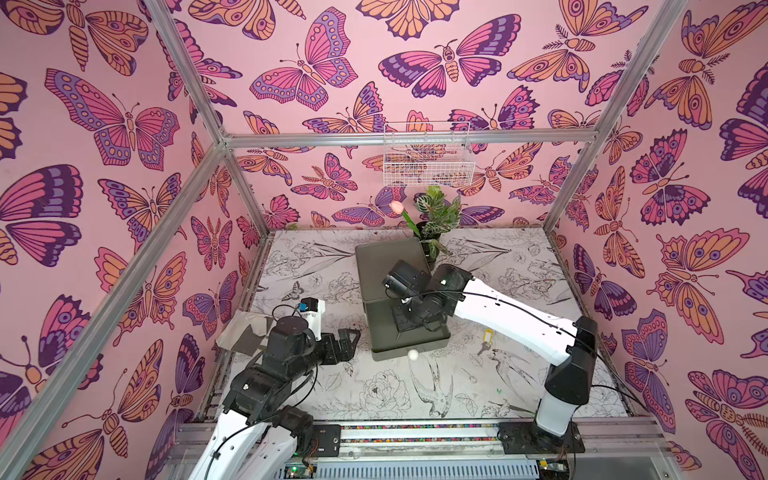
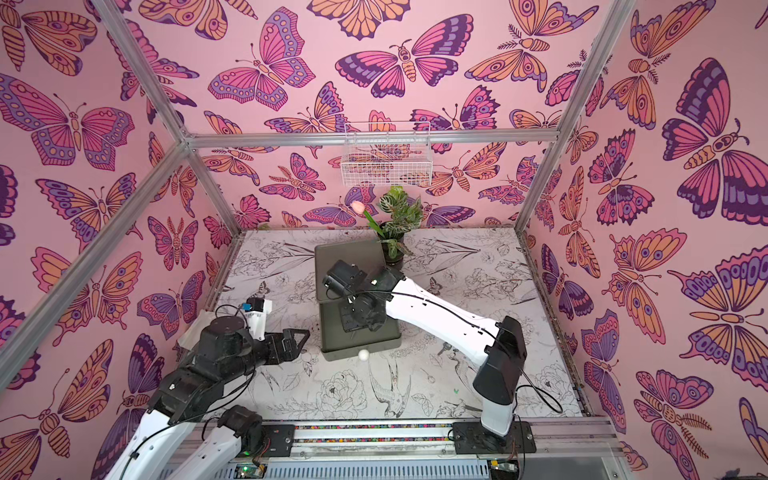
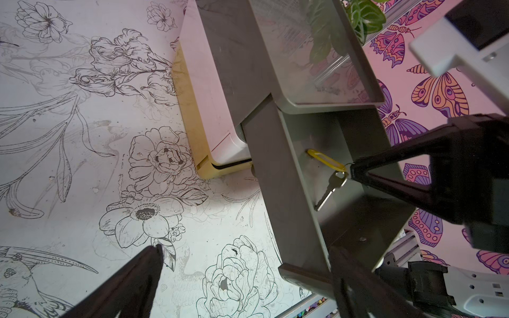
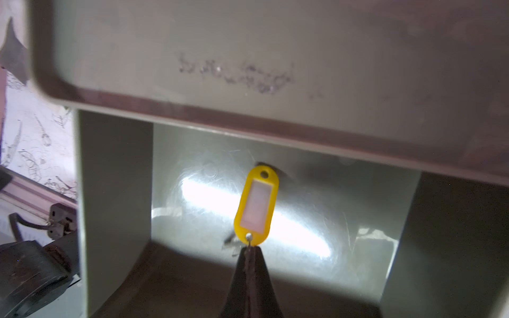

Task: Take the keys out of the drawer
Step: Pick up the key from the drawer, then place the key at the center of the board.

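drawer [image 4: 115, 192]: open, mid-frame, holds a yellow-tagged key [image 4: 256, 205] | right gripper [image 4: 249, 249]: clenched on that key's ring (inside the drawer) | left gripper [image 1: 352, 335]: released, left of drawer | another yellow-tagged key [image 1: 487, 337]: bench [image 1: 316, 386], right of drawer

I've got the flower-print surface [image 1: 316, 270] carrying a grey drawer box [image 1: 386, 266], a potted plant [image 1: 440, 210], and one yellow-tagged key [image 1: 487, 335].

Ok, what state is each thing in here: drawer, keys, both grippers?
drawer: open, pulled out.
yellow-tagged key: inside the drawer, gripped at its ring.
second yellow-tagged key: lying on the table, outside the drawer.
right gripper: shut on the yellow-tagged key.
left gripper: open, empty, beside the drawer.
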Controlling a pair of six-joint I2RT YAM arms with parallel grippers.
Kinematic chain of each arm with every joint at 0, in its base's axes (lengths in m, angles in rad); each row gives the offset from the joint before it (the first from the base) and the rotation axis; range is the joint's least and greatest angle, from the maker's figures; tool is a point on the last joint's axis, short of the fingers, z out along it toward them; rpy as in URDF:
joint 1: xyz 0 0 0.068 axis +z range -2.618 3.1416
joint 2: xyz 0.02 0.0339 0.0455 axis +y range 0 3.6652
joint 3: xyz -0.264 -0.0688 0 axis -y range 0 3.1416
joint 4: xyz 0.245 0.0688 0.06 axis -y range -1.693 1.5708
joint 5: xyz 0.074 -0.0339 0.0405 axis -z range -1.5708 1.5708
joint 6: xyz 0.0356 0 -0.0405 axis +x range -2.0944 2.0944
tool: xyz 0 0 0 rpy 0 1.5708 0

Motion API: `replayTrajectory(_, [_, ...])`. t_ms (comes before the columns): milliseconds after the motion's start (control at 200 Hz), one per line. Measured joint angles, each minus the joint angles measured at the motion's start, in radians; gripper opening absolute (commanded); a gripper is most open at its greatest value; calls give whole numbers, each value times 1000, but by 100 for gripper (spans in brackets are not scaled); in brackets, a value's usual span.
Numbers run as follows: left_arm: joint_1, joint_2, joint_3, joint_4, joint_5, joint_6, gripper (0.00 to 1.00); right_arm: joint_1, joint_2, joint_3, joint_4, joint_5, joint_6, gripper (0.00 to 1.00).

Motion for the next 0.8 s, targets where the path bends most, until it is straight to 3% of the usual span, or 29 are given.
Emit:
replayTrajectory(255, [0,45,29,43,13,-4,100,0,-107,30,-16,21,2,0])
replayTrajectory(491, [-3,108,101,117,70,-18,100,-17,-292,34,-41,122,5,0])
replayTrajectory(631, [-25,154,133,148,93,-27,100,-122,-451,-64,-52,166,13,0])
replayTrajectory(801, [-63,220,172,179,122,-30,100,-319,-612,-343,-49,148,25,0])
